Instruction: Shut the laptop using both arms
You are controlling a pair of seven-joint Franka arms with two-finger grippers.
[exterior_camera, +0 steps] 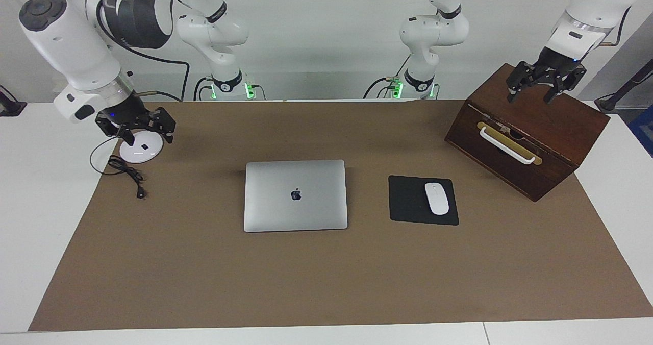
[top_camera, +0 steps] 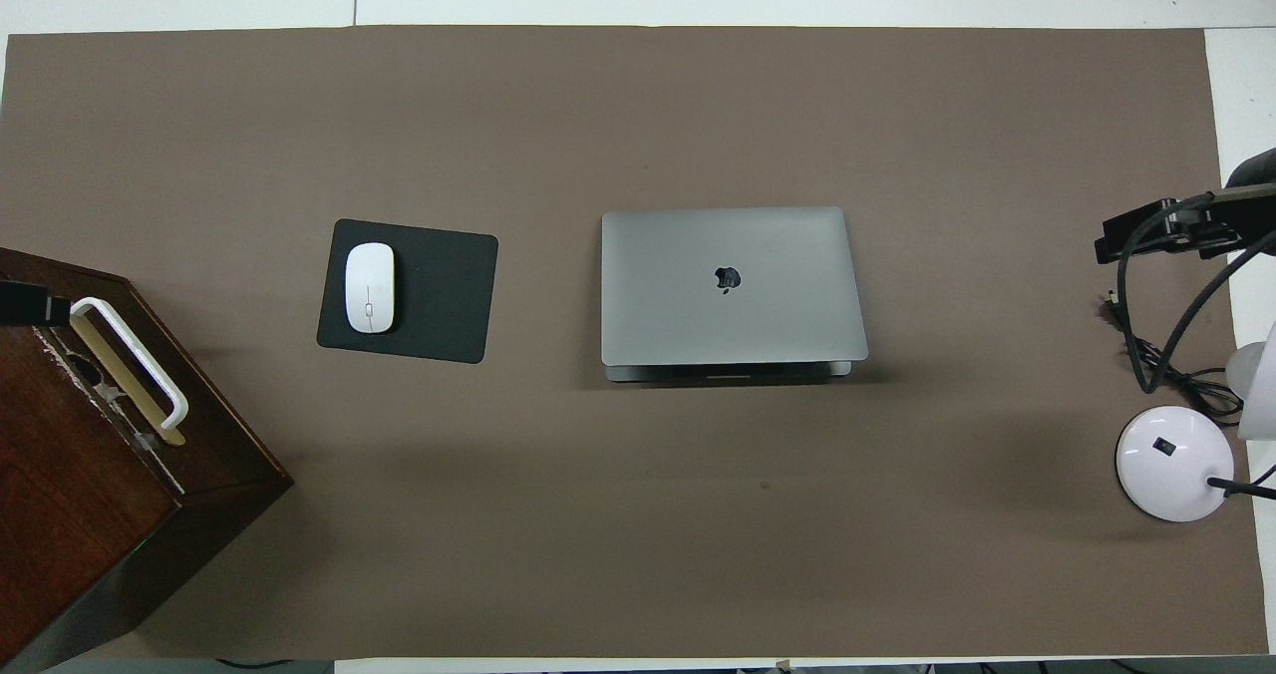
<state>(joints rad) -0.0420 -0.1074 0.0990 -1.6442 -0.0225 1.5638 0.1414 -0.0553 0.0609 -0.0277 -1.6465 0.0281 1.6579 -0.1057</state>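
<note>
Facing view, going across: the right gripper (exterior_camera: 144, 126) is hovering over the white round lamp base (exterior_camera: 141, 150) with its jaws apart; the laptop (exterior_camera: 295, 195) is lying shut on the middle of the brown mat (exterior_camera: 326, 278), lid logo up; the white mouse (exterior_camera: 436, 198) is sitting on the black mouse pad (exterior_camera: 408, 202) beside it; the left gripper (exterior_camera: 542, 82) is hanging over the wooden box (exterior_camera: 530, 136), jaws spread.
</note>
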